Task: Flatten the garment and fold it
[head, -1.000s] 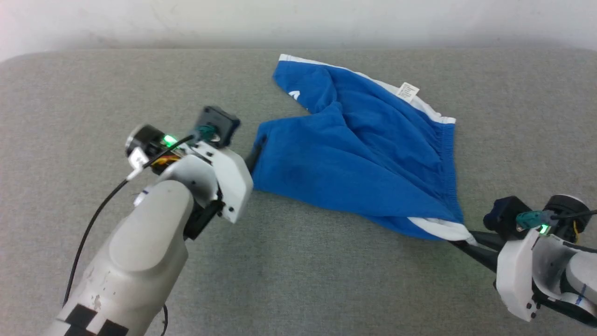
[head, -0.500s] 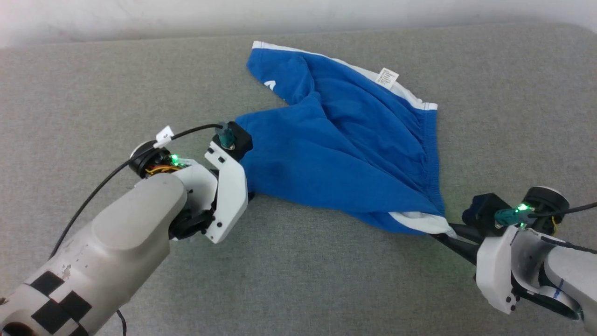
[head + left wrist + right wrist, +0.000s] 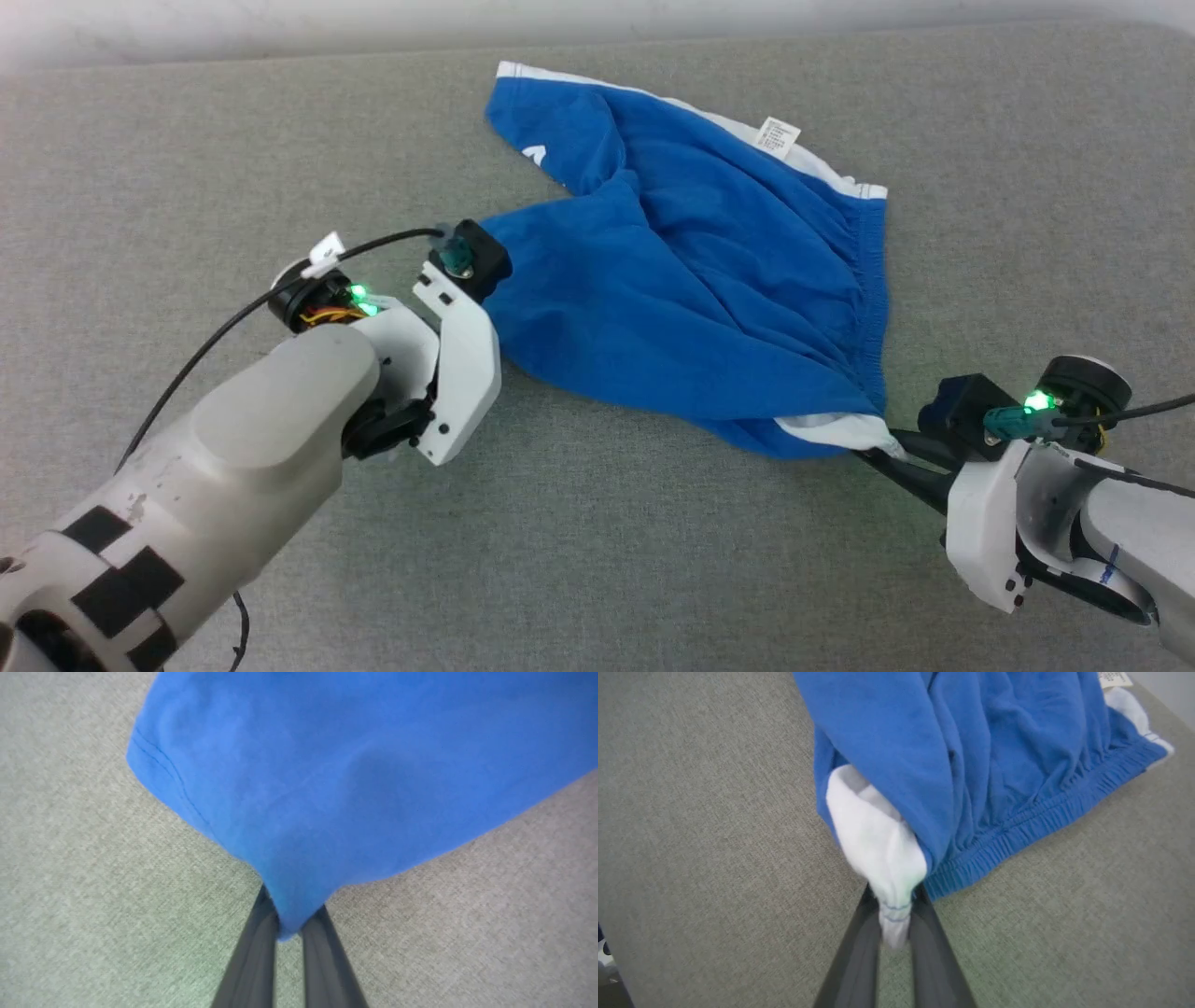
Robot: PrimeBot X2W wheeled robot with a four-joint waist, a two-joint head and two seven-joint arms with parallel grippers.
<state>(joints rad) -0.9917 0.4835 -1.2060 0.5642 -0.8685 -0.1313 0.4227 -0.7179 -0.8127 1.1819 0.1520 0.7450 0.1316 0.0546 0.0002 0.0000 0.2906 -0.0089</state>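
Right pincer: nearest the robot, low on its right; clamped on a white-striped corner at the waistband end
Left pincer: fingers together on a blue hem corner of one leg
Garment: lies on the desk between the two pincers; its held edge runs across the robot, slanting nearer on the right; the second leg, with the logo, lies creased beyond
Coming move: likely a pull outward, each pincer away from the other, since both arms already grip
Desk: grey woven cover, soft-looking
Room: pale wall past the far edge
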